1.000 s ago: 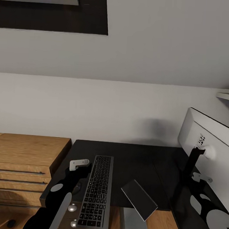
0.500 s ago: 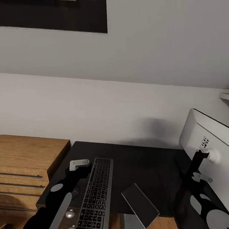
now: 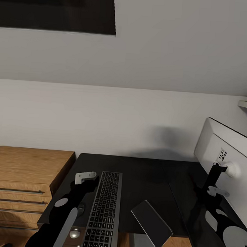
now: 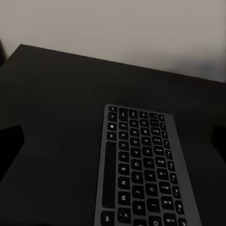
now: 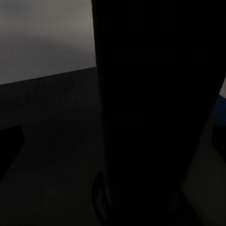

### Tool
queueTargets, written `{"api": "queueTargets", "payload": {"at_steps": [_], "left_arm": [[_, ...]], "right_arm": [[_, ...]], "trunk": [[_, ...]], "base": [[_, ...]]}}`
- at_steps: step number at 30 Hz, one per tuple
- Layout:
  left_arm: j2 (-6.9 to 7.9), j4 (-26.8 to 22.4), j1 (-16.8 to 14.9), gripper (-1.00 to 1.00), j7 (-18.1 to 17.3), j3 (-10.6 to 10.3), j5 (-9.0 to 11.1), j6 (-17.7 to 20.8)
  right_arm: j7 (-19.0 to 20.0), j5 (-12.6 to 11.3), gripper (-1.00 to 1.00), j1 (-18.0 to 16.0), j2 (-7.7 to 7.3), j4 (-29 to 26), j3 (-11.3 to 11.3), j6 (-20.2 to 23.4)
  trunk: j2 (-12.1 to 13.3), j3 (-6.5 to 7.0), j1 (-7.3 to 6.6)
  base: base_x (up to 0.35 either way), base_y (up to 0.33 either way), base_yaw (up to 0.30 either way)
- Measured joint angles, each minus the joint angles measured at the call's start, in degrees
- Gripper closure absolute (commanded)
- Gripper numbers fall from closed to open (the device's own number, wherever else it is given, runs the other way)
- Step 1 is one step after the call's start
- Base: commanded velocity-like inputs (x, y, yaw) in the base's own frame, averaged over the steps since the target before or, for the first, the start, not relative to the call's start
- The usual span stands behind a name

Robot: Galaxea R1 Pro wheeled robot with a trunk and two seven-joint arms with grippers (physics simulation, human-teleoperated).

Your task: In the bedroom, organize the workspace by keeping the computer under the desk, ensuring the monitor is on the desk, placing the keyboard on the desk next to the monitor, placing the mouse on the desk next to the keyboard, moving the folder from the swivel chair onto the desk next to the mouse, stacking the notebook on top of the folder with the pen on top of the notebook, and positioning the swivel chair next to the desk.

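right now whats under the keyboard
The far part of the keyboard lies on the black desk; its near end overhangs the edge. The desktop beneath it is covered.

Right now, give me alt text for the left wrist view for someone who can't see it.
A slim grey keyboard with dark keys lies flat on the matte black desk, running away from the camera toward a pale grey wall. Dark pincer fingertips show at both side edges, apart.

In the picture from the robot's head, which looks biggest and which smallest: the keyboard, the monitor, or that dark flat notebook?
1. Monitor, though the picture's edge cuts it off.
2. Keyboard, also cut off at the bottom edge.
3. Notebook, clearly the smallest.
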Motion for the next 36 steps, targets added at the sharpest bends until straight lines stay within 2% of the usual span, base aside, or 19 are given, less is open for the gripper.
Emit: {"api": "queueTargets", "payload": {"at_steps": [17, 18, 36], "left_arm": [[0.00, 0.00, 0.00, -1.00, 0.00, 0.00, -0.03, 0.02], [0.00, 0.00, 0.00, -1.00, 0.00, 0.00, -0.03, 0.01], [0.00, 0.00, 0.00, -1.00, 0.00, 0.00, -0.04, 0.00]], "right_arm": [[0.00, 0.01, -1.00, 0.00, -0.53, 0.00, -0.05, 0.08], [0.00, 0.01, 1.00, 0.00, -0.53, 0.00, -0.07, 0.08], [-0.17, 0.06, 1.00, 0.00, -0.54, 0.00, -0.53, 0.08]], "trunk": [[0.00, 0.00, 0.00], [0.00, 0.00, 0.00], [0.00, 0.00, 0.00]], "base": [[0.000, 0.000, 0.000], [0.000, 0.000, 0.000], [0.000, 0.000, 0.000]]}}
